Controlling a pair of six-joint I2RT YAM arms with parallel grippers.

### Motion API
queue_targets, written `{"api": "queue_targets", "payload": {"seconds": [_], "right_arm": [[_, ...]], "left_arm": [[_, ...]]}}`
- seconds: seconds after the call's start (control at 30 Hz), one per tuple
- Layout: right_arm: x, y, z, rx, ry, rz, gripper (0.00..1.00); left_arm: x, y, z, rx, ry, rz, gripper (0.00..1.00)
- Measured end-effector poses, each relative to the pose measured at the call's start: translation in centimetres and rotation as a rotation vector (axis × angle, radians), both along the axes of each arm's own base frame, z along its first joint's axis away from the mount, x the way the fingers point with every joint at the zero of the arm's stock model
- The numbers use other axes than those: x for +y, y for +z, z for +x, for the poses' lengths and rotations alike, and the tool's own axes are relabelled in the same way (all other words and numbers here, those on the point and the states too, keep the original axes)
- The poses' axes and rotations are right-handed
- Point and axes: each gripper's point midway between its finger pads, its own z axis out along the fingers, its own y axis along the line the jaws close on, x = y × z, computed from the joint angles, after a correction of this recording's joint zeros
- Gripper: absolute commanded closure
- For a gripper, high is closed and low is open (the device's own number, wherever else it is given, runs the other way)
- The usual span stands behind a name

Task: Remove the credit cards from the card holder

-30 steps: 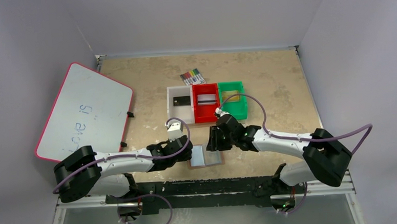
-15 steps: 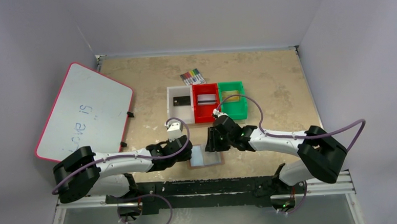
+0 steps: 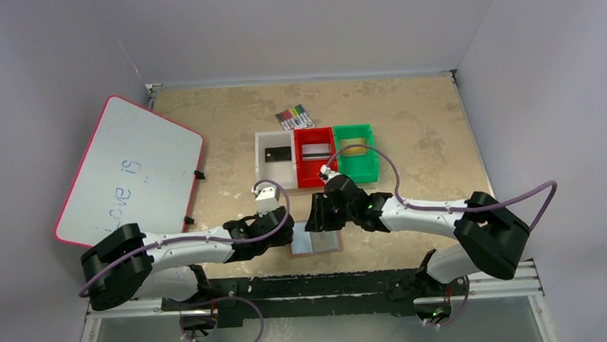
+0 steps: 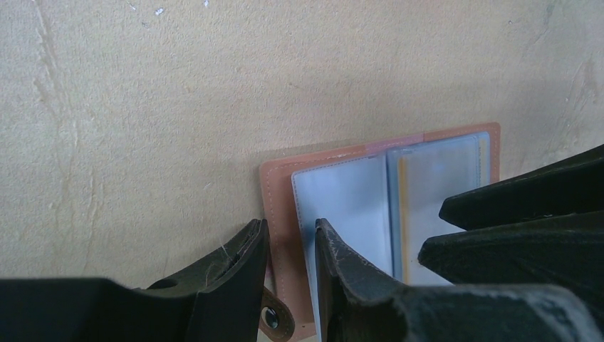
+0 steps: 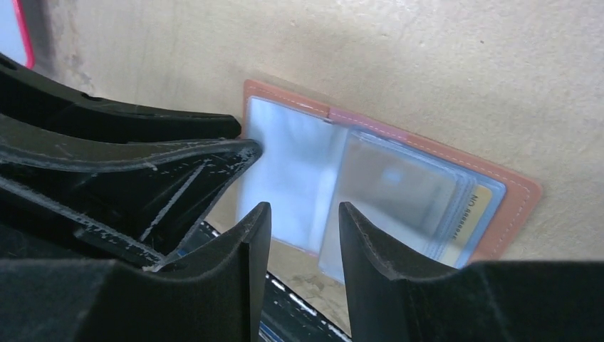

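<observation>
So the card holder (image 3: 316,242) is lying open on the bench (image 3: 407,118) right at the near edge, between both arms. The left claw (image 4: 288,226) is barely parted, straddling its left edge. The right claw (image 5: 305,210) hangs released over the middle, gripping nothing. One gold card (image 5: 481,205) peeks from the right pocket.

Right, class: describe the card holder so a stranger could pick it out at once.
Start at the sandy-beige tabletop and go to the middle of its near edge. There lies an opened flat tan-brown bifold card holder. Unlike the row of plastic bins behind it, it shows two clear bluish pockets.
</observation>
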Motion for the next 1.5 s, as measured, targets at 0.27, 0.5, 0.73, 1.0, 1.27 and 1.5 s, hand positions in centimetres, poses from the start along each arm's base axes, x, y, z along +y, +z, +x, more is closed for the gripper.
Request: {"api": "queue_targets", "payload": {"seconds": [0.27, 0.5, 0.73, 1.0, 1.27, 1.5], "right_arm": [[-2.8, -0.3, 0.0, -0.01, -0.062, -0.106, 0.54], [-3.9, -0.4, -0.2, -0.009, -0.082, -0.15, 0.54], [-4.0, -1.3, -0.3, 0.009, -0.08, -0.175, 0.54], [-3.5, -1.9, -0.1, 0.013, -0.076, -0.174, 0.55], [-2.7, -1.9, -0.2, 0.015, -0.056, -0.153, 0.61], [-1.8, -1.6, -0.4, 0.021, -0.03, -0.114, 0.61]], "left_arm": [[-0.1, 0.5, 0.1, -0.008, 0.0, -0.017, 0.7], [-0.2, 0.5, 0.1, -0.006, 0.005, -0.022, 0.7], [-0.2, 0.5, 0.1, -0.006, 0.005, -0.022, 0.7], [-0.1, 0.4, 0.0, -0.004, 0.004, -0.02, 0.7], [-0.1, 0.1, -0.1, 0.005, -0.001, -0.016, 0.71], [-0.2, -0.1, -0.2, 0.011, -0.004, -0.016, 0.72]]}}
